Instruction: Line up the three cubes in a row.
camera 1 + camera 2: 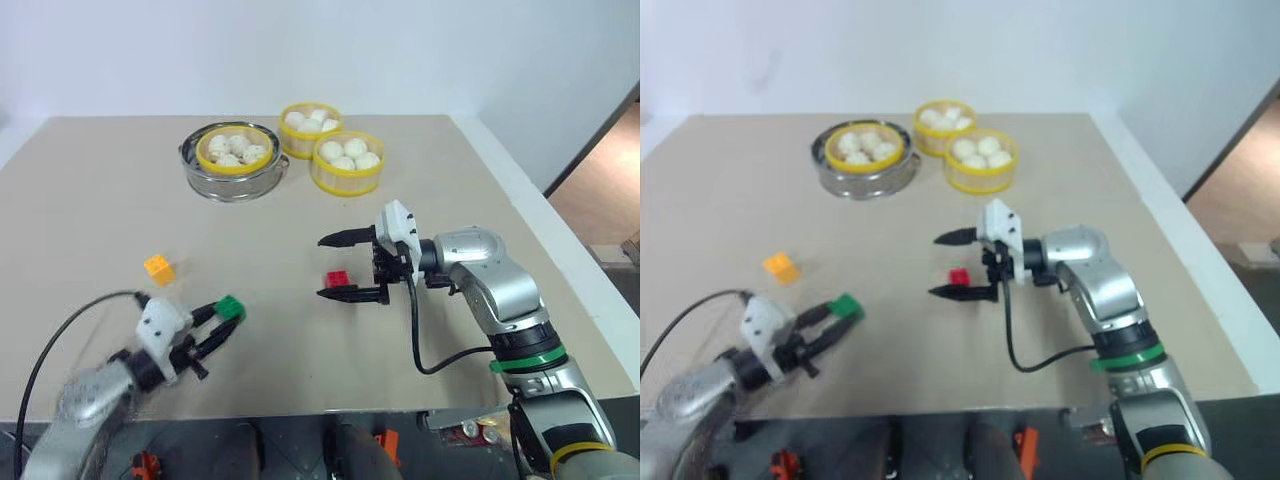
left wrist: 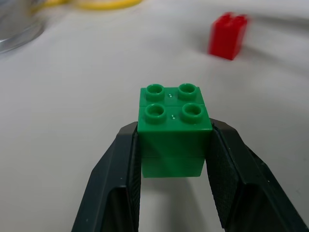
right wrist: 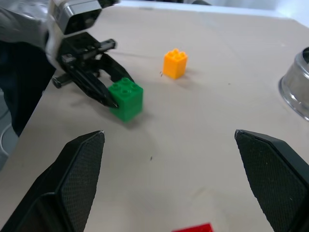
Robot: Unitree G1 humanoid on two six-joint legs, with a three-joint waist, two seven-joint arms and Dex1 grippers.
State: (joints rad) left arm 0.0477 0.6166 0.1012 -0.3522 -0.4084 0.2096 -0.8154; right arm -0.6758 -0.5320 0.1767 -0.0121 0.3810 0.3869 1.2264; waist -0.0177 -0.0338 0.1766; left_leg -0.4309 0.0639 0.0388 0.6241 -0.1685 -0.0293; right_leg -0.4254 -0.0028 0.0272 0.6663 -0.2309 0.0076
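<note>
- Green cube (image 1: 231, 307) sits pinched in the left fingers (image 1: 212, 330) near the counter's (image 1: 90, 210) front; red cube (image 1: 338, 279) lies below the wide-open right fingers (image 1: 347, 265).
- Left wrist: four studs top the green cube.
- Right wrist: yellow-orange cube (image 3: 175, 63) stands just beyond the green one.

beige table (image 1: 110, 210), white edge; plain white wall (image 1: 300, 50) behind; wood floor (image 1: 605, 205) at right
</note>
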